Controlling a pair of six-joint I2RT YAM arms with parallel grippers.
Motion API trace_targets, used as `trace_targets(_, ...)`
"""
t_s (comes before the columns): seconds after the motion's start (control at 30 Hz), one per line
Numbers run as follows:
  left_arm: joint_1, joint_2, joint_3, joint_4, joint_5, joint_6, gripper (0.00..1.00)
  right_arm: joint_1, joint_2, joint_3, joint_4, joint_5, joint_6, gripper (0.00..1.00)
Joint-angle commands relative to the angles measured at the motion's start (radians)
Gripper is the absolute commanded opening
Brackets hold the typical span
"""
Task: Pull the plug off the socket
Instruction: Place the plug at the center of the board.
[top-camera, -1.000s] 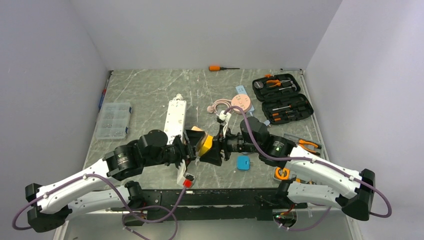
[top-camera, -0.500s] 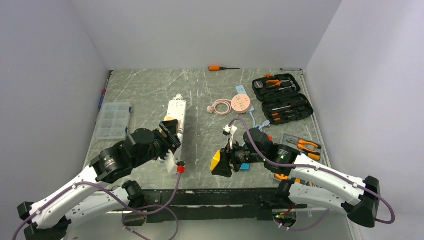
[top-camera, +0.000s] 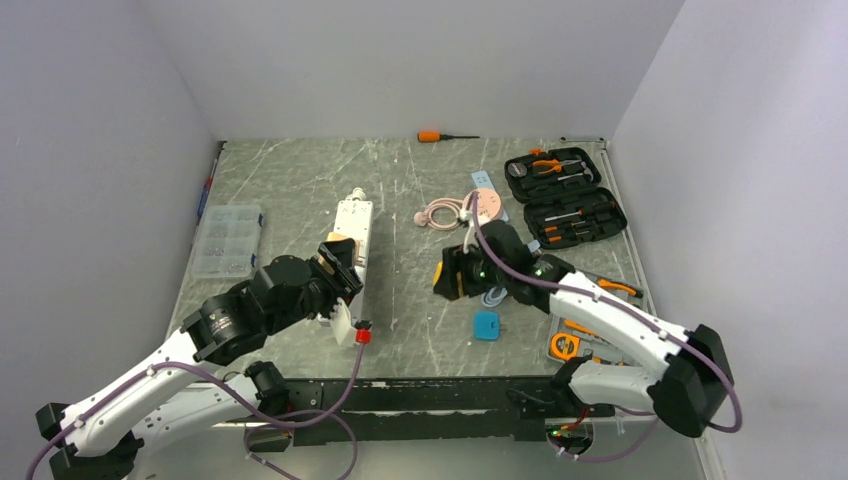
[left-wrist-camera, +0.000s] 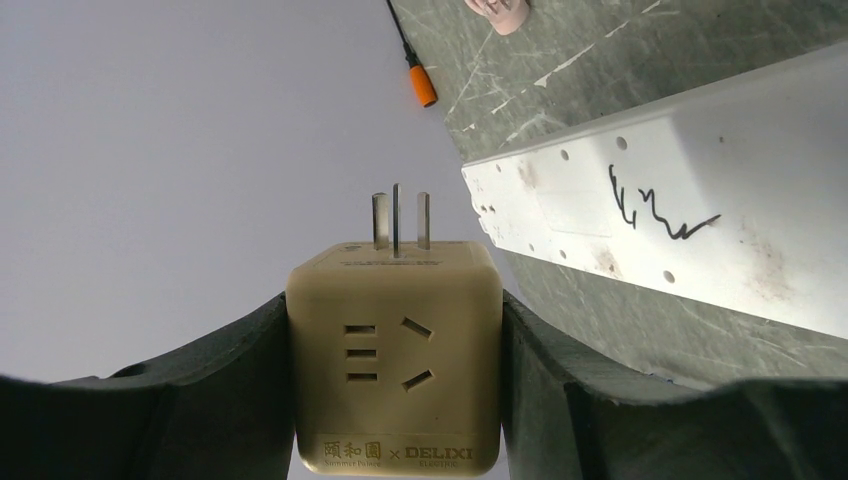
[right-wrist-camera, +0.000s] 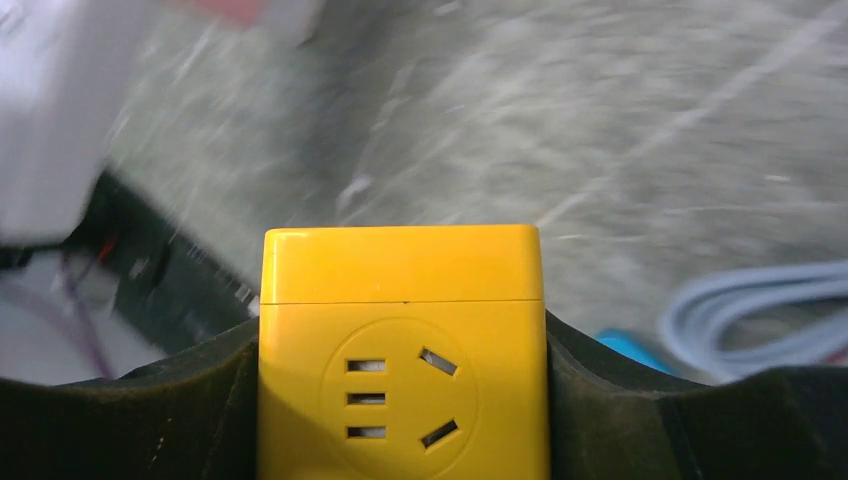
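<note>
Grey bench (top-camera: 400, 180); left fingers (left-wrist-camera: 230, 380) clamp tan plug (left-wrist-camera: 395, 360), prongs clear of socket (top-camera: 355, 220); right fingers (right-wrist-camera: 620, 400) clamp yellow plug (right-wrist-camera: 400, 350); set both down gently.

Yel. plug (right-wrist-camera: 400, 350), beige plug (left-wrist-camera: 395, 360), wht socket (top-camera: 353, 222)

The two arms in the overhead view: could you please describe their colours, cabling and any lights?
Both the left arm and the right arm have white links, bulky black joints and black bases. A purple cable runs along each. A small green light glows near the right arm's wrist. The fingers are matte black and curved.
</note>
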Motion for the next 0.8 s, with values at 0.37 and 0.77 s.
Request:
trace_targets(0.37, -0.001, 0.032, 0.111, 0.003, 0.087, -0.164, 0.00, -0.152, 0.438, 0.138, 0.182, 0.476, 0.011, 0.00)
trace_targets(0.77, -0.008, 0.050, 0.107, 0.005, 0.099, -0.169, 0.00, -0.190, 0.650, 0.198, 0.236, 0.563, 0.015, 0.34)
